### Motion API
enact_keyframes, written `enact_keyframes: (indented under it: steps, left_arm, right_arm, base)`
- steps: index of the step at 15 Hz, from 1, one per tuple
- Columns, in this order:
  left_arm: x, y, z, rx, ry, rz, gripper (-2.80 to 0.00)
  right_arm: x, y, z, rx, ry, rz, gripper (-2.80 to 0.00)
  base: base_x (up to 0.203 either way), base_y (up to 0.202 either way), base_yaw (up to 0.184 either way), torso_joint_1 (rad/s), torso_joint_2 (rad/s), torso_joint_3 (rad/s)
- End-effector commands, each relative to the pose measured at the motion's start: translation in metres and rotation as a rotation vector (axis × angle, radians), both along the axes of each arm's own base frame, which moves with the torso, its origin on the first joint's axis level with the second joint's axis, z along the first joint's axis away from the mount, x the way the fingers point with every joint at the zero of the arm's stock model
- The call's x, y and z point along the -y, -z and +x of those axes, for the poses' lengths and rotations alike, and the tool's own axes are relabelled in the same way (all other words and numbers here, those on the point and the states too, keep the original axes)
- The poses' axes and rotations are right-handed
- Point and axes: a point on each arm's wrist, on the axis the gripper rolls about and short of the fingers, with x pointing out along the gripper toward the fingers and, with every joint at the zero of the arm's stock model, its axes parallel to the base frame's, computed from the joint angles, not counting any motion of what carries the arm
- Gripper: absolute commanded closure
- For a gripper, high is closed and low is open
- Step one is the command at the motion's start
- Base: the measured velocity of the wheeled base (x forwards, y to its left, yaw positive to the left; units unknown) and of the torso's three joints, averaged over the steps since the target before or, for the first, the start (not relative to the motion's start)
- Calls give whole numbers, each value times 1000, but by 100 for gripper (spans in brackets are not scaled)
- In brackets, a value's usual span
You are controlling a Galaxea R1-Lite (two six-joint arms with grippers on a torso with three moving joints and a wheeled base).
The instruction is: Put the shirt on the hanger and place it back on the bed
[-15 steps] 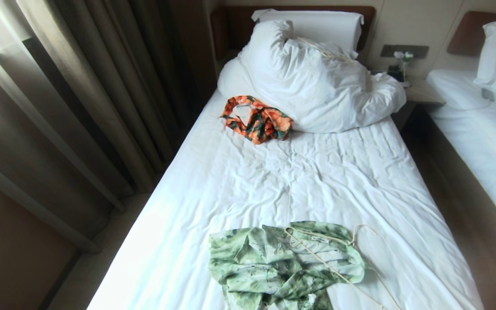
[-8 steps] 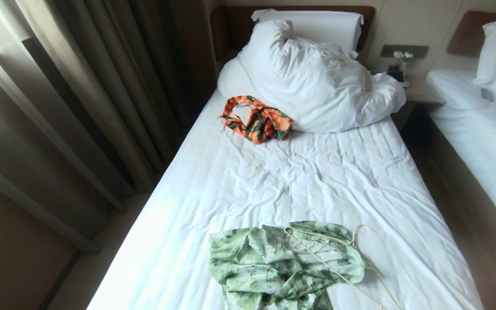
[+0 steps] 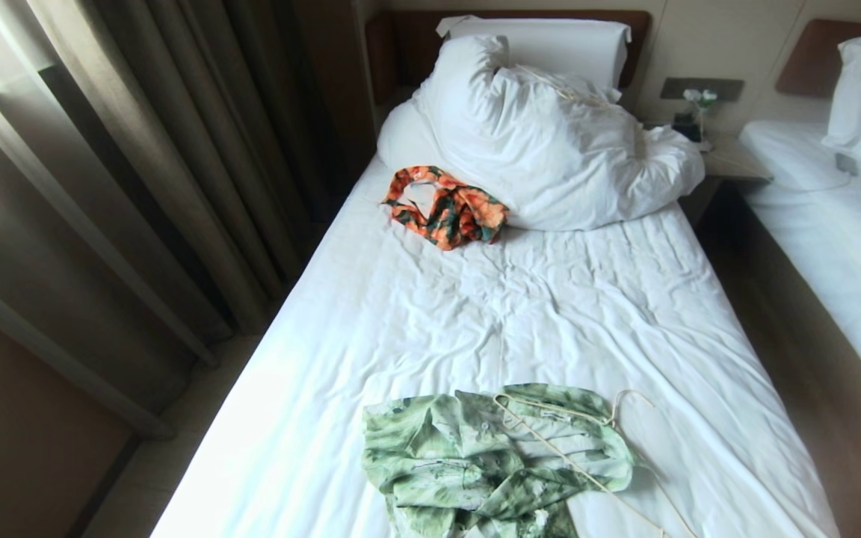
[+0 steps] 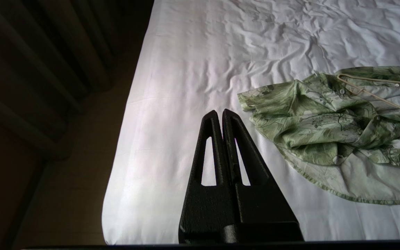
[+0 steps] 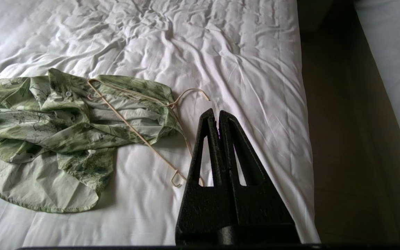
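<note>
1. The shirt (image 3: 490, 463) lies crumpled at the near end of the bed (image 3: 415, 314), collar side away from the robot, hem spread flat toward it.
2. The hanger (image 5: 134, 128) lies partly on top of the shirt's right side. Its hook rests on bare sheet just beside the collar, and one loose-looking wire end points toward the foot of the bed.
3. The left claw (image 4: 222, 114) is pinched fully together and holds nothing. It hangs above the sheet to the left of the shirt, apart from it.
4. The right claw (image 5: 217, 114) is likewise closed and empty, above the sheet just right of the hanger.
5. Nothing is hung yet; the task looks to be at its start.
6. The shirt is thin, light and floppy, so it will likely sag and bunch when lifted. The collar or a shoulder seam seems the best hold, keeping the neck open.
7. The hanger is thin, stiff wire, light and probably slippery. The twisted neck below the hook looks like the surest place to pinch.
8. An orange garment (image 3: 445, 207) and the duvet (image 3: 550, 149) lie well away, near the headboard.
</note>
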Motion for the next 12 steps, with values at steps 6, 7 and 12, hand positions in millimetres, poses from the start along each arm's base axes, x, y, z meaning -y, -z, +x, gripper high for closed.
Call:
enact_keyframes:
  steps: [6, 7, 12]
  left_arm:
    - [0, 0, 0, 0, 0, 1, 0]
    - [0, 0, 0, 1, 0, 0, 0]
    - [0, 0, 0, 0, 0, 0, 0]
  right_arm:
    - [0, 1, 1, -4, 0, -2, 0]
    - [0, 1, 1, -4, 0, -1, 0]
    - [0, 1, 1, -2, 0, 20, 0]
  base:
    - [0, 0, 0, 0, 0, 0]
    - [0, 0, 0, 0, 0, 0]
    - [0, 0, 0, 0, 0, 0]
